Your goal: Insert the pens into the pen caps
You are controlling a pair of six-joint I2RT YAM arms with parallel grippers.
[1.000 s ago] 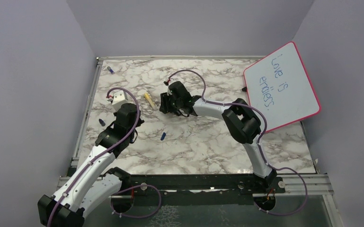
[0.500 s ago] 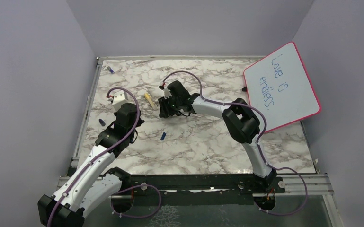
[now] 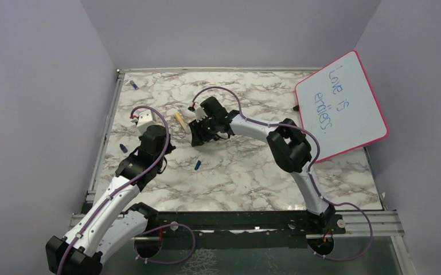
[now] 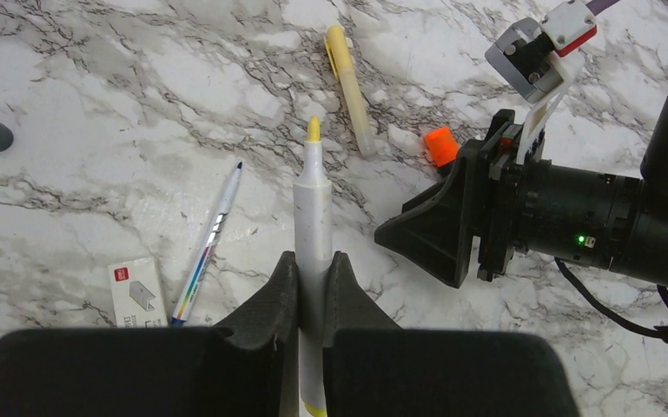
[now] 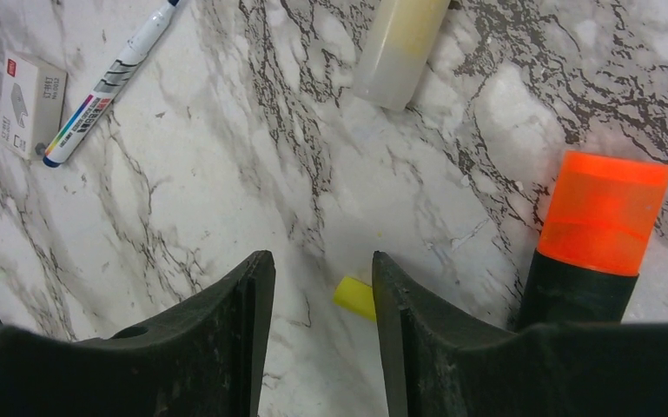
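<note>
My left gripper [image 4: 313,261] is shut on a white pen with a yellow tip [image 4: 313,200] that points forward over the table; in the top view this gripper [image 3: 156,130] is at the table's left. My right gripper [image 5: 323,261] is open, low over the marble, with a small yellow pen cap [image 5: 354,298] lying between its fingers against the right finger, which hides part of it. In the top view the right gripper [image 3: 198,133] is mid-table. A yellow pen [image 5: 400,48] lies just ahead of it and also shows in the left wrist view [image 4: 350,87].
A thick black highlighter with an orange end [image 5: 604,217] lies right beside the right finger. A white pen with coloured stripes [image 4: 208,243] and a small white box [image 4: 136,291] lie left. Blue caps [image 3: 197,165] [image 3: 123,148] are on the table. The pink-framed whiteboard [image 3: 344,106] leans at the right.
My right gripper has shifted a little toward the near edge of the table. The left arm has stayed still with its pen.
</note>
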